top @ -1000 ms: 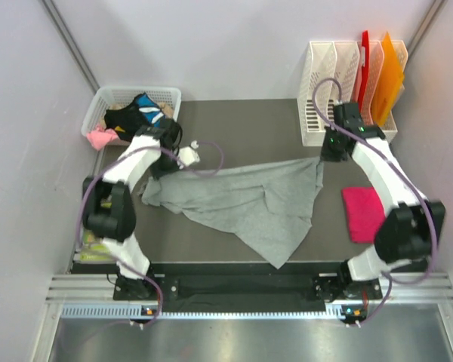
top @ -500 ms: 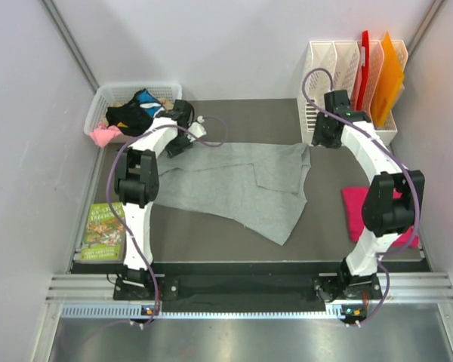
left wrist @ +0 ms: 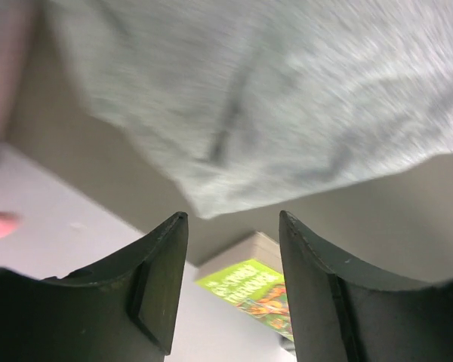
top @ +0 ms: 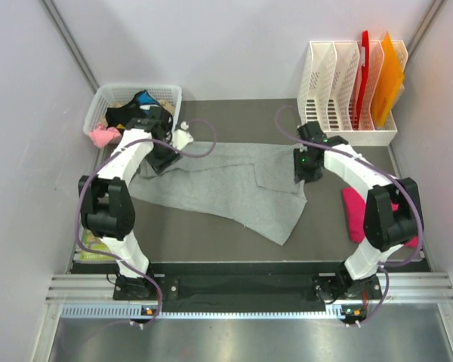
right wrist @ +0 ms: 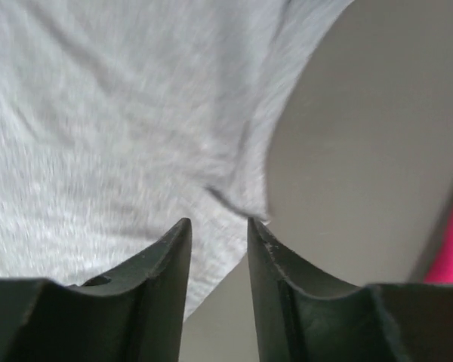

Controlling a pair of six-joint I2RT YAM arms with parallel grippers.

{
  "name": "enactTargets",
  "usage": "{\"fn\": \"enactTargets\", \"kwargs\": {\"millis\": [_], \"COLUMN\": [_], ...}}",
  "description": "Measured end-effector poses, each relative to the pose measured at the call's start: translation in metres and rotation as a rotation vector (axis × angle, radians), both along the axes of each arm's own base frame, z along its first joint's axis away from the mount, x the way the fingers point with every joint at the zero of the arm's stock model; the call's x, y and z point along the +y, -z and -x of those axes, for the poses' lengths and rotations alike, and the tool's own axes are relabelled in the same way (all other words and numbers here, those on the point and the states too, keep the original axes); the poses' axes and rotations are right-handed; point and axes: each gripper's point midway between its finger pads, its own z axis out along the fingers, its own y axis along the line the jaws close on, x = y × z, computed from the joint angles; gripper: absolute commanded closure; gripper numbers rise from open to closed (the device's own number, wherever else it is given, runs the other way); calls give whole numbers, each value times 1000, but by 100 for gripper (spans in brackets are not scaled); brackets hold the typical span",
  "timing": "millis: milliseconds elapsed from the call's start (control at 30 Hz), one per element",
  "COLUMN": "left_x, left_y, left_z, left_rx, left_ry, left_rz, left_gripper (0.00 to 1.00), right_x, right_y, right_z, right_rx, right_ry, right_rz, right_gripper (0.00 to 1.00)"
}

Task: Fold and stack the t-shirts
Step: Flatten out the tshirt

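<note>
The light heather-grey t-shirt [top: 226, 185] lies spread across the middle of the dark table, one corner trailing toward the front. My left gripper [top: 163, 156] hovers over its far left corner, open and holding nothing; in the left wrist view the left gripper [left wrist: 232, 219] shows the grey cloth [left wrist: 287, 98] beyond its fingers. My right gripper [top: 306, 166] sits above the shirt's right edge, its jaws narrowly apart and empty; the right gripper [right wrist: 219, 222] looks down on the shirt's hem [right wrist: 136, 136]. The magenta-pink t-shirt [top: 356, 215] lies folded at the right, partly behind the right arm.
A white basket [top: 109, 94] of mixed clothes stands at the back left. A white file rack [top: 328, 75] with orange and red folders [top: 389, 72] stands at the back right. A green book [left wrist: 249, 290] lies on the table's front left corner.
Both grippers were shut on the grey shirt's far corners and have opened and let go. The shirt now lies flatter. The right gripper has drawn back toward the near side.
</note>
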Motion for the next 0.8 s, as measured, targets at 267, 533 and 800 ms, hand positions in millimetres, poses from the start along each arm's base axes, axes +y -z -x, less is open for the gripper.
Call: {"fn": "enactTargets", "kwargs": {"millis": [267,533,800], "left_x": [6,9,15], "left_y": [53,77,109], "left_z": [49,49,59], "left_rx": [191,202,262], "left_ry": [2,-7,-43], "left_rz": [-22,-39,-59], "left_gripper": [46,48,48], "right_x": [55,74,82], "right_y": [20,27,50], "right_z": [60,74,90], "right_rx": [119,145,229], "right_ry": [-187,-233,-260], "right_rz": [-50,-109,-150], "right_gripper": [68,69,70]}}
